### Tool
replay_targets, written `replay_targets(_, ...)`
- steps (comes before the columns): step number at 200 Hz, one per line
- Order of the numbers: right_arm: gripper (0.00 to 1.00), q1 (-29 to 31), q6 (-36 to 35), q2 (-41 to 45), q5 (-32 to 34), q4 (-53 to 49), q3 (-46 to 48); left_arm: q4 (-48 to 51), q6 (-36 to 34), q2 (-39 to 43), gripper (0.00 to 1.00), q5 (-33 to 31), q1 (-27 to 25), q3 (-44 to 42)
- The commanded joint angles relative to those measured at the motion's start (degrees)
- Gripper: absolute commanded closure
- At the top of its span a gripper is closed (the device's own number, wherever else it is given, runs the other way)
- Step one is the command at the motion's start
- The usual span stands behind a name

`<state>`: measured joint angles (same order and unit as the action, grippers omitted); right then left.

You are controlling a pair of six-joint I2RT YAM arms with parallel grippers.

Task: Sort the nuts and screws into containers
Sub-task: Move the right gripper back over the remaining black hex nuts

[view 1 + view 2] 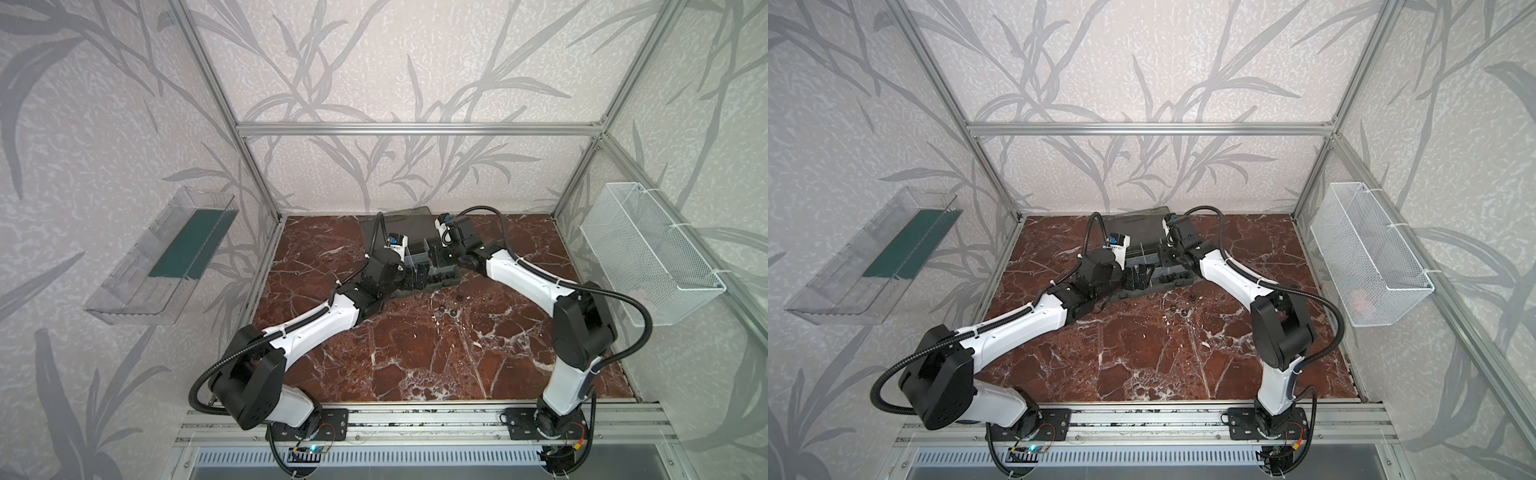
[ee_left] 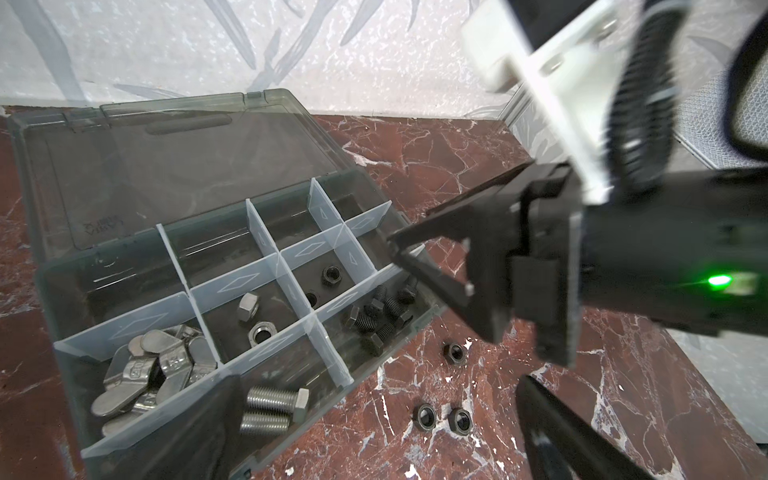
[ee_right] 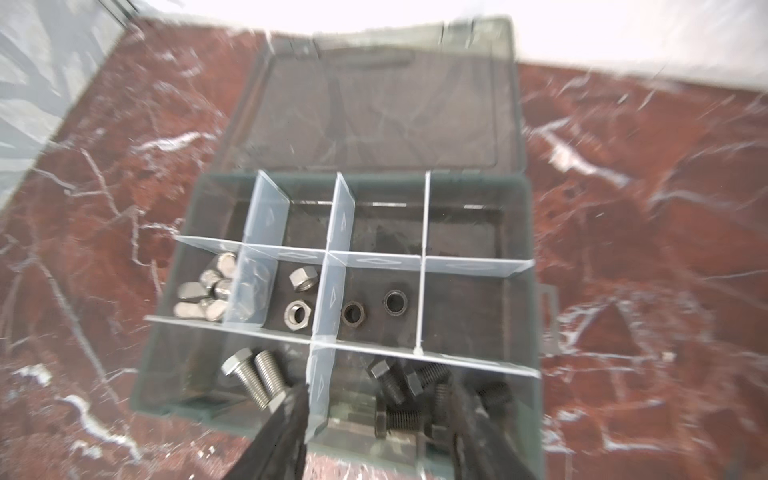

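1. Presently the organizer case (image 2: 45,299) is lying open toward the back of the table (image 1: 415,365), its smoky lid (image 2: 187,166) folded flat behind it. In both top views the two arms are covering most of it, so its contents cannot be read there
2. The wrist views are showing sorted stock: wing nuts (image 2: 145,374), silver hex nuts (image 2: 249,307), black nuts (image 2: 332,274), black bolts (image 2: 382,316) and silver bolts (image 2: 274,403), each kind in its own compartment
3. One of the black nuts is showing only in part behind a translucent divider (image 2: 297,286)
4. Three loose black nuts (image 2: 454,351) are lying on the table just beside the case's front edge, two of them side by side
5. The right gripper (image 3: 378,395) is hanging over the black bolts with its fingers parted and nothing between them. Its wrist view is smearing with motion, so contact with the bolts cannot be judged
6. The left gripper (image 2: 378,380) is standing spread wide at the case's front, gripping nothing, and one finger (image 2: 195,424) is masking the case's near corner
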<state>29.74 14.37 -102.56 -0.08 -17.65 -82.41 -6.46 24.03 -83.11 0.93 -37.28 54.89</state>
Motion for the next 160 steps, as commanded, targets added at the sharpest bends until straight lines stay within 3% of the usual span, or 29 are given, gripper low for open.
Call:
replay_targets(1, 0.38, -1.06, -1.76, 3.44, 2.16, -7.49, 2.84, -0.87, 0.64, -0.51, 0.01, 1.13, -0.16, -0.59)
replay_targets(43, 0.22, -1.88, -3.81, 8.93, 6.29, -14.03, 9.51, -0.75, 0.42, -0.7, 0.01, 1.1, -0.77, -0.59)
replay_targets(85, 0.22, -4.46, -4.54, 8.26, 4.63, -16.14, 14.18, -0.59, 0.97, -2.0, 0.01, 2.27, -1.37, -0.26)
replay_targets(160, 0.28, -5.14, -4.0, -2.46, -1.23, -18.64, 10.63, 1.18, 1.63, -5.2, 0.01, 5.12, -3.23, 1.45)
